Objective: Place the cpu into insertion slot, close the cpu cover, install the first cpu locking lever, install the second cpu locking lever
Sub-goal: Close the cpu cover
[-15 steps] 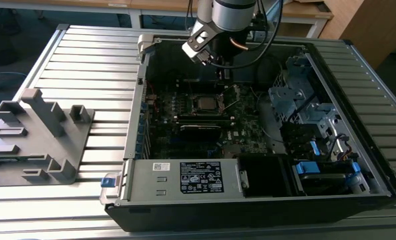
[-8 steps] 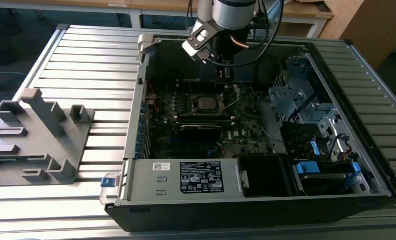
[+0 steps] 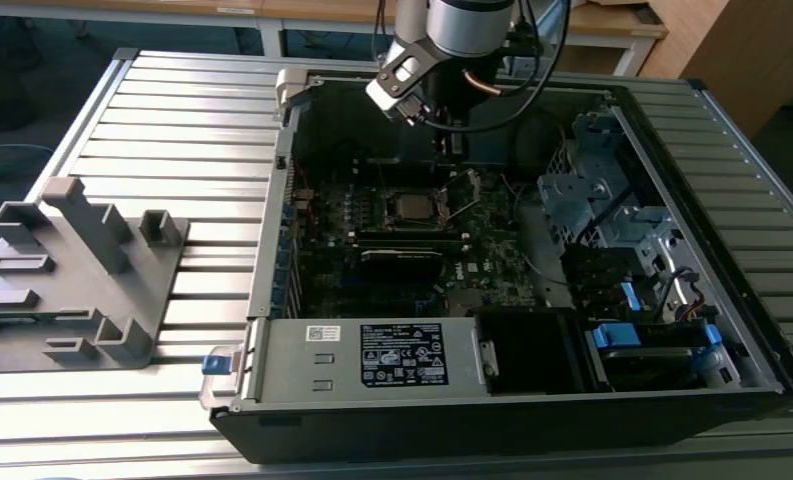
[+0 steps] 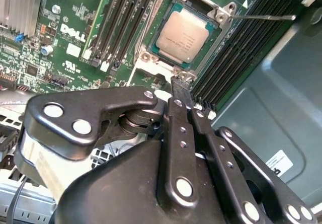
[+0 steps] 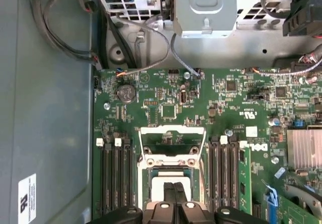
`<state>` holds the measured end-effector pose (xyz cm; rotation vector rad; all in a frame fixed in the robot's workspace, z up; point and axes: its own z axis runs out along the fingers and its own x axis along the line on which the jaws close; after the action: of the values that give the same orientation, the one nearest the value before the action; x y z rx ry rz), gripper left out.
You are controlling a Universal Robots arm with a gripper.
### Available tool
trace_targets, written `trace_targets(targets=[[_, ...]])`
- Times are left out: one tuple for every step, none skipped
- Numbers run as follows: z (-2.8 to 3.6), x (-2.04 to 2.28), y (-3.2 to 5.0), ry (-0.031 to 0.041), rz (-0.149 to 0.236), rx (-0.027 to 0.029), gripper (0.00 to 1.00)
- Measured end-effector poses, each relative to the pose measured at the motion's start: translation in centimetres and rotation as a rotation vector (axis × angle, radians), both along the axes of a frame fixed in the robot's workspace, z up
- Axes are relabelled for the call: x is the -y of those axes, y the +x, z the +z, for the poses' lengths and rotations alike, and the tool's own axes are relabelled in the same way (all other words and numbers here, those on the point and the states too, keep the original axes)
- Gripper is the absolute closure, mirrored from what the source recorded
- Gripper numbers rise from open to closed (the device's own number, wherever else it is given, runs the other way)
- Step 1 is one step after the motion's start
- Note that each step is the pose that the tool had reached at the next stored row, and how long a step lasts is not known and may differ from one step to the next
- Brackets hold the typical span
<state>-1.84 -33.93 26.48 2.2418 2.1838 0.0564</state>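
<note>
The cpu (image 4: 183,31) lies flat in the insertion slot (image 4: 149,57) on the green board, its dull metal top showing. In the first wrist view the cpu (image 5: 160,183) is partly hidden behind my fingertips. The cpu cover (image 5: 173,130), a silvery frame with a window, is swung open beside the slot. A thin locking lever (image 4: 266,17) sticks out free at one side of the slot. My gripper (image 4: 177,85) hangs just above the slot's edge, shut with nothing visible between its fingers. From outside, the gripper (image 3: 444,140) is inside the case, behind the slot (image 3: 410,207).
Long black memory slots (image 4: 126,17) flank the socket on both sides. A finned heatsink (image 5: 304,148) and loose cables (image 5: 65,32) lie nearby. The open case walls (image 3: 283,200) ring the board. A grey fixture (image 3: 76,270) stands on the slatted table at the exterior view's left.
</note>
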Motion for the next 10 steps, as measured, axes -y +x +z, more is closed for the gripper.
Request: trace_targets(targets=[[0.00, 0.00, 0.18, 0.0001, 0.000, 0.0000, 0.89], [-0.01, 0.00, 0.36, 0.0002, 0.000, 0.0001, 0.89], [-0.01, 0.00, 0.55, 0.0002, 0.000, 0.0001, 0.89], [-0.01, 0.00, 0.77, 0.0001, 0.000, 0.0001, 0.89], [-0.01, 0.00, 1.00, 0.0002, 0.000, 0.0001, 0.89], [-0.02, 0.00, 1.24, 0.0003, 0.000, 0.0001, 0.89], [-0.02, 0.00, 1.47, 0.0003, 0.000, 0.0001, 0.89], [-0.02, 0.00, 1.73, 0.0002, 0.000, 0.0001, 0.89], [-0.02, 0.00, 1.97, 0.0002, 0.000, 0.0001, 0.89], [-0.02, 0.00, 2.21, 0.0002, 0.000, 0.0000, 0.89]])
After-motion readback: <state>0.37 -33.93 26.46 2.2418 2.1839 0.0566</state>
